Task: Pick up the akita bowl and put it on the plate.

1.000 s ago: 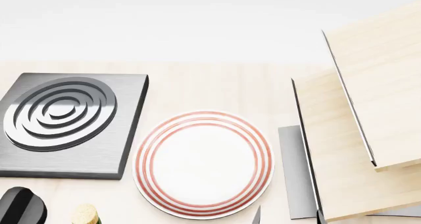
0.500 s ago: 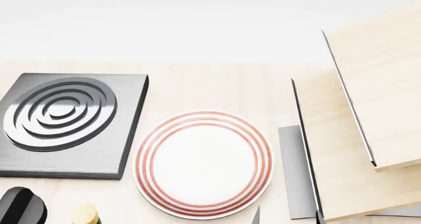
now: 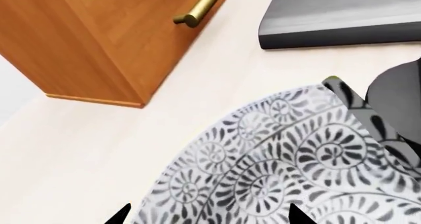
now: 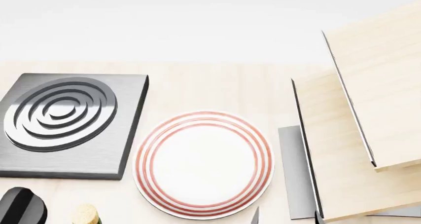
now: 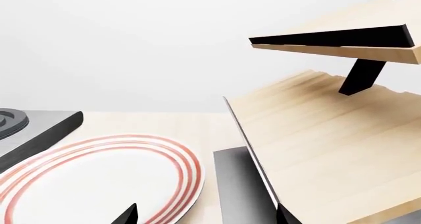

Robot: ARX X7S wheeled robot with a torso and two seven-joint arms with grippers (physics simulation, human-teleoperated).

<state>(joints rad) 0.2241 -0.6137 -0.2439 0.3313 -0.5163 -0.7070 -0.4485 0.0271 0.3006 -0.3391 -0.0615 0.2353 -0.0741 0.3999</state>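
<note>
Left tool (image 3: 207, 215): 2 dark fingertips (image 3: 120, 216) at the wrist view's edge, set wide apart, straddling the akita bowl (image 3: 283, 165) just beneath; contact not clear. Bowl sits on the pale bench (image 3: 86, 150), near a wooden cabinet (image 3: 98, 36) with brass handle (image 3: 197, 9) and the dark stove burner (image 3: 335, 17).

Right tool (image 5: 207, 215): tips spread wide, holding nothing, low over the bench beside the plate (image 5: 98, 179) and a wooden shelf rack (image 5: 329, 135).

Head view: plate (image 4: 204, 164) lies bare between burner (image 4: 66, 123) and rack (image 4: 358, 135); bowl not identifiable there.
</note>
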